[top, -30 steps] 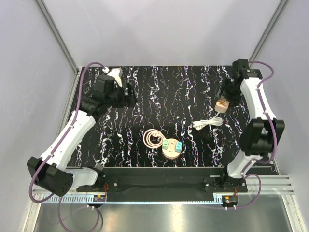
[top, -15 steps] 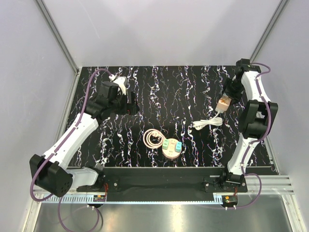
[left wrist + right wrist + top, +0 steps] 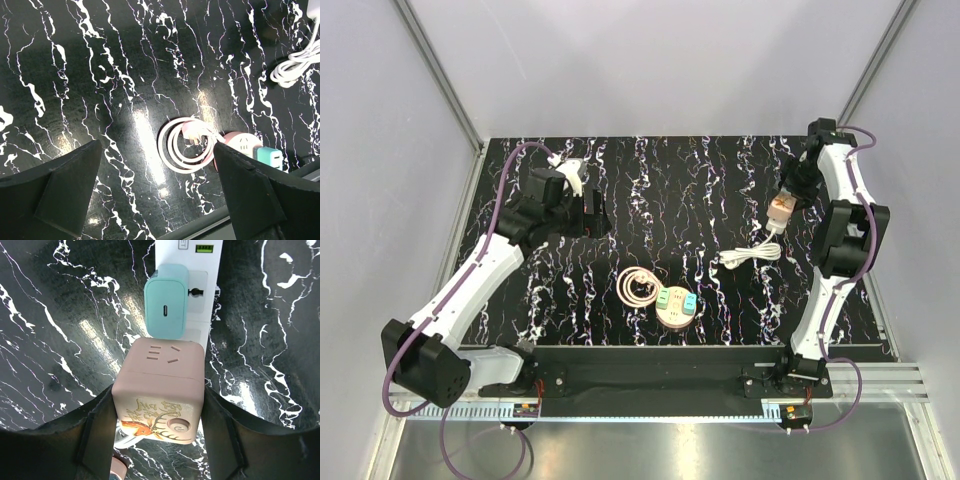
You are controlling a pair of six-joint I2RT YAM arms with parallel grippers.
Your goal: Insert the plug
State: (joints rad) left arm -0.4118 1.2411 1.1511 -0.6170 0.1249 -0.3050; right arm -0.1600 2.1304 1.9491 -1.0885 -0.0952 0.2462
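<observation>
Hub (overhead view): round pink plastic socket hub [image 3: 675,306] with small green and teal blocks on top, at the near middle of the black marbled table [image 3: 700,180].
Pink lead: coiled pink-and-white cable [image 3: 638,288], touching the hub on its left.
White lead: bundled white cable [image 3: 752,254], right of the hub and a little farther back.
Right gripper [image 3: 784,203]: well right of the hub and behind it, pinching the pink cube adapter [image 3: 780,211] above the white lead.
Left gripper [image 3: 592,215]: well left of the hub and behind it, carrying nothing.
Left wrist view: fingers [image 3: 70,190] spread wide with nothing between them; hub and pink lead lie on the table beyond them.
Right wrist view: hub partly in view at the bottom left edge; fingers [image 3: 100,440] press both sides of the cube.
Strip: white socket strip [image 3: 200,270] with a mint charger block [image 3: 166,307] seated in it, just past the cube.
Contact: cannot tell whether cube and strip touch; prongs hidden.
Step (judged): lining the cube up over the strip's free socket.
Next move calls for: cube square to the strip, straight push, strip kept from sliding.
</observation>
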